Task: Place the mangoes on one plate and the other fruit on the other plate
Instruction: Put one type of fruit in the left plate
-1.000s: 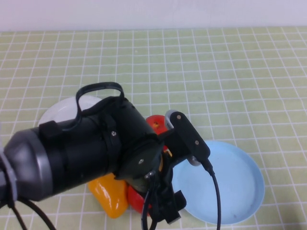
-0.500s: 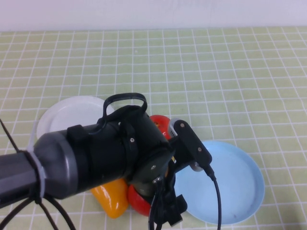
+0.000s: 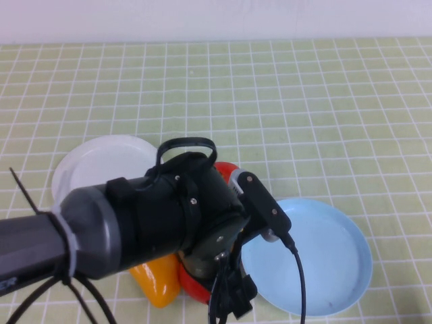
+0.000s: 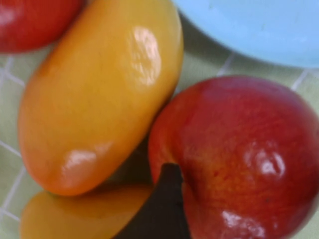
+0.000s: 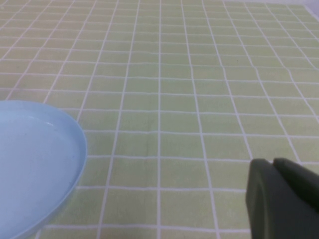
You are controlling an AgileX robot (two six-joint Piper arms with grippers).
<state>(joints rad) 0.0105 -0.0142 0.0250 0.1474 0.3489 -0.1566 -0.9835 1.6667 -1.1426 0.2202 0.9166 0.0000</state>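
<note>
My left gripper [image 4: 251,199] is open, low over a cluster of fruit between the two plates. One dark finger [image 4: 162,209] sits in the gap between a mango [image 4: 99,94] and a round red fruit [image 4: 239,149]; the other finger is out of frame. A second mango [image 4: 75,219] and a second red fruit [image 4: 35,20] lie close by. In the high view the left arm [image 3: 155,223] hides most of the cluster, leaving a mango end [image 3: 156,287] and red patches [image 3: 225,172]. The white plate [image 3: 101,162] and light blue plate [image 3: 331,263] hold nothing. My right gripper [image 5: 273,162] is shut, over bare cloth beside the blue plate [image 5: 75,144].
A green checked cloth [image 3: 283,101] covers the table up to a white wall at the back. The left arm's cable [image 3: 300,283] hangs over the blue plate's near-left part.
The left arm has dropped lower onto the fruit cluster, and more of the white plate now shows behind it. Fruits and plates have not moved.
</note>
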